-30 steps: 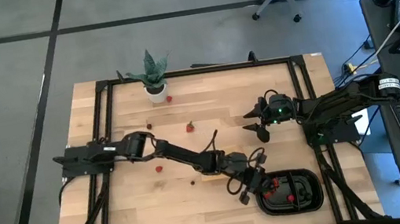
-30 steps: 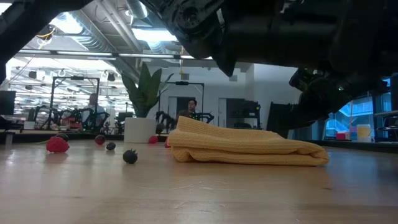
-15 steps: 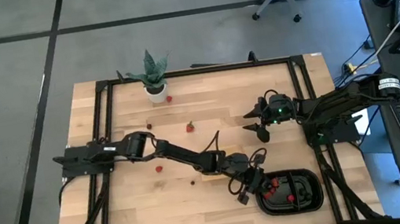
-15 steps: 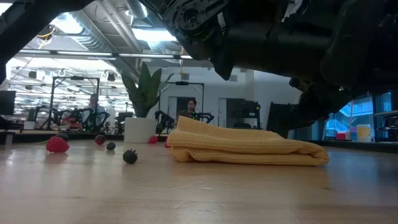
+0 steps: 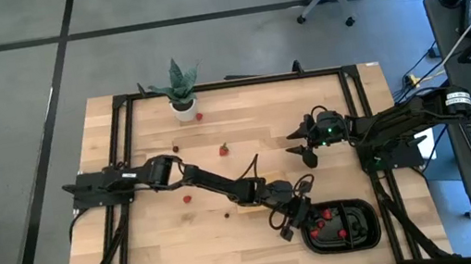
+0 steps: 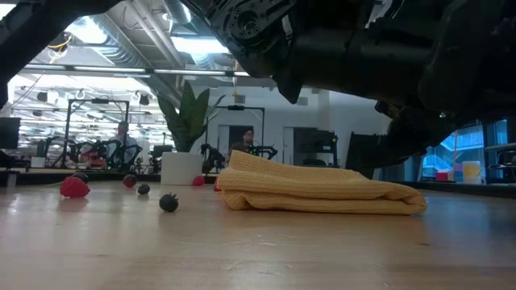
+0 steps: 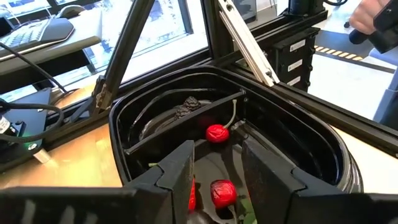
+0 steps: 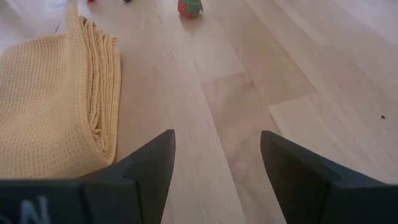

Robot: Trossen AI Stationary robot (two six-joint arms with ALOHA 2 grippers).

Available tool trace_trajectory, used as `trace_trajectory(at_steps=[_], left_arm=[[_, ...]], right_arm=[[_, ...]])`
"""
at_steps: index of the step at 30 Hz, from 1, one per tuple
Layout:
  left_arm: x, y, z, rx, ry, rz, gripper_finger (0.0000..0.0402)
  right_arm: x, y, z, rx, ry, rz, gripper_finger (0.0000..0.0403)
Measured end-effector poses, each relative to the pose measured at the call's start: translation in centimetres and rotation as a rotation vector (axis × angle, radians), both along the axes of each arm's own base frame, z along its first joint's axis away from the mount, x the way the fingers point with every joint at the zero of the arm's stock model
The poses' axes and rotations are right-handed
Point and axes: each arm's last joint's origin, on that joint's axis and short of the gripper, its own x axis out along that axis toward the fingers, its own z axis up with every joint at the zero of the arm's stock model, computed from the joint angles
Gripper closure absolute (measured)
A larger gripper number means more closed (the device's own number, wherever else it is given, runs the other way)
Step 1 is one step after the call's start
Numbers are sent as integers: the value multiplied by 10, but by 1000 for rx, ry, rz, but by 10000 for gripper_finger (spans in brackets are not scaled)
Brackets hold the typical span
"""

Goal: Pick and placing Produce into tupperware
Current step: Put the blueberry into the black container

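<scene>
The tupperware [image 5: 343, 226], a black two-compartment tray, sits at the near right corner of the table [image 5: 246, 140]. Several red pieces of produce [image 7: 217, 133] lie inside it, together with at least one dark piece [image 7: 188, 107]; the left wrist view shows reds in the compartment directly under the pincer and the dark piece beyond the divider.

The left pincer [image 5: 294, 221] hangs over the tray's left edge. Its fingers [image 7: 177, 171] stand partly apart with a red berry [image 7: 222, 191] showing in the gap; whether that berry is gripped or already lies loose in the tray cannot be told.

Just beside the tray, under the left arm, lies a folded tan cloth [image 6: 318, 192].

Remaining produce is scattered well apart from the tray:
- one red strawberry piece [image 5: 224, 150] mid-table;
- one red piece [image 5: 187, 198] near the left arm;
- one red piece [image 5: 199, 116] beside the potted plant [image 5: 180, 92];
- small dark berries [image 6: 168, 203] across the left half.

The right pincer [image 5: 300, 142] waits mid-table on the right, fingers [image 8: 149, 160] spread with nothing between them.

Judgement: the task is partly done. Several pieces are delivered; at least half a dozen remain on the table to be collected.
</scene>
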Motion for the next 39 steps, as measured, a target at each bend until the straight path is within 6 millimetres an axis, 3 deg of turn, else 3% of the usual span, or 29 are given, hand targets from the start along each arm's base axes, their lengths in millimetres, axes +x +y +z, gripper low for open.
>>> trace_trajectory(at_steps=[7, 13, 22, 27, 32, 39], left_arm=[[-2, 3, 3, 41, 47, 96, 274], [-18, 23, 41, 99, 244, 176, 274], [-70, 49, 75, 116, 739, 279, 274], [-90, 49, 72, 101, 880, 365, 274], [-110, 42, 46, 90, 996, 416, 274], [-136, 27, 35, 30, 1017, 466, 274]], right_arm=[[-1, 0, -2, 5, 18, 0, 166], [-4, 1, -6, 21, 76, 0, 166], [-5, 1, -8, 28, 92, -1, 166], [-5, 1, -8, 26, 91, -1, 166], [-5, 1, -8, 29, 95, -1, 166], [-5, 2, -9, 30, 100, -1, 166]])
